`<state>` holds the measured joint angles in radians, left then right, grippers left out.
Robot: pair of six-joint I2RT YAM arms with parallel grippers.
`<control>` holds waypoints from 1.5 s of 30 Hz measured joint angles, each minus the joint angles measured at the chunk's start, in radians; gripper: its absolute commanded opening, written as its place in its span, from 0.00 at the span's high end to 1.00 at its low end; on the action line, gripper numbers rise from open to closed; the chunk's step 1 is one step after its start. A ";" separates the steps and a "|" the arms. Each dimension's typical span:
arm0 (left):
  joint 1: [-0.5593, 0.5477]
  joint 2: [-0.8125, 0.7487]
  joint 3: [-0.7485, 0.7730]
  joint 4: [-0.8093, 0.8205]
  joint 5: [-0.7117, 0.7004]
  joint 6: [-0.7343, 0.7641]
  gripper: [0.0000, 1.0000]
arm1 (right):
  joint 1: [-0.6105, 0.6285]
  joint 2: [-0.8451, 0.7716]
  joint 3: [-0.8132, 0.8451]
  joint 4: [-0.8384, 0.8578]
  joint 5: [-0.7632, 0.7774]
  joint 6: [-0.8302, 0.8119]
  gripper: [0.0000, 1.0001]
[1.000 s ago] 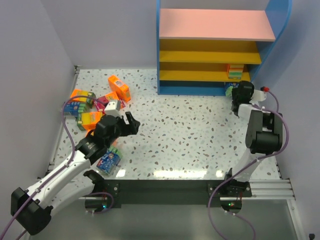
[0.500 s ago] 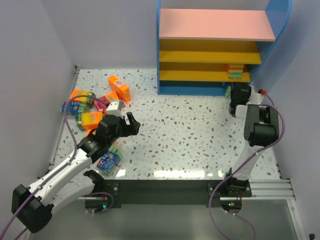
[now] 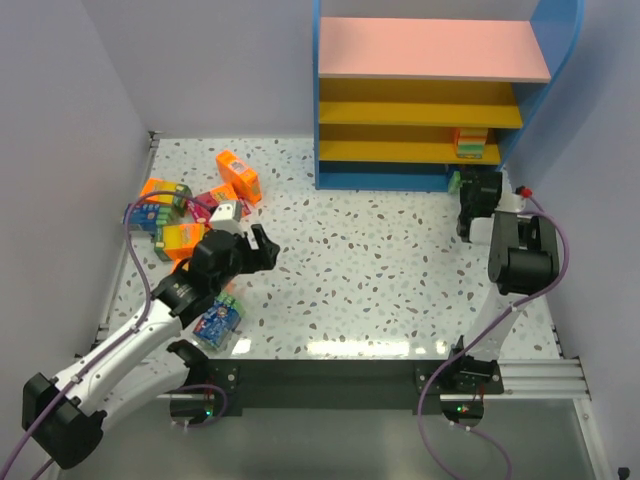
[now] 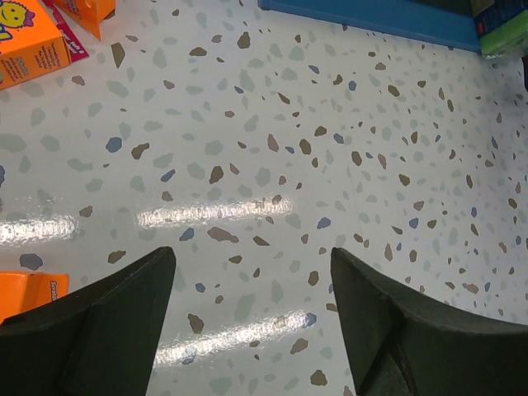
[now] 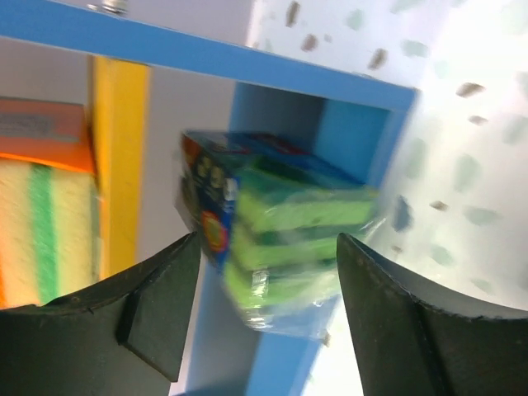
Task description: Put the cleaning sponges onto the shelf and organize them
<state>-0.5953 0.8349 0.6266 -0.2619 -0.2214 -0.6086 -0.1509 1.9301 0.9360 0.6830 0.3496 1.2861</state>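
Note:
My right gripper is at the right end of the shelf, by its blue base. Its jaws stand open around a blue pack of green sponges, which looks blurred and clear of both fingers, in the shelf's lowest bay. An orange sponge pack sits on a yellow tier above it. My left gripper hovers open and empty over the speckled floor. Loose sponge packs lie left of it: orange ones, a magenta one and a blue one under the left arm.
Grey walls close in the left and right sides. The shelf's blue side panel stands right beside my right arm. The left wrist view shows one orange pack at its top left and the shelf's base along the top.
My right gripper has gone from shut to open, letting go of the blue sponge pack at the shelf's bottom. The left arm has hardly moved.

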 measured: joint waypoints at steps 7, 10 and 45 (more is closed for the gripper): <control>0.000 -0.023 0.006 -0.013 -0.028 0.000 0.16 | 0.000 -0.112 -0.141 0.020 -0.003 0.016 0.22; 0.000 -0.035 0.006 -0.017 -0.034 0.000 0.16 | -0.001 -0.154 -0.166 0.032 -0.005 0.016 0.23; 0.006 -0.093 -0.020 -0.025 -0.064 0.000 0.16 | -0.014 0.089 0.014 0.028 -0.119 0.064 1.00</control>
<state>-0.5892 0.7422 0.6067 -0.2867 -0.2859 -0.6086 -0.1646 2.0193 0.9497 0.7113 0.2306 1.3502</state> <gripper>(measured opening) 0.838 0.009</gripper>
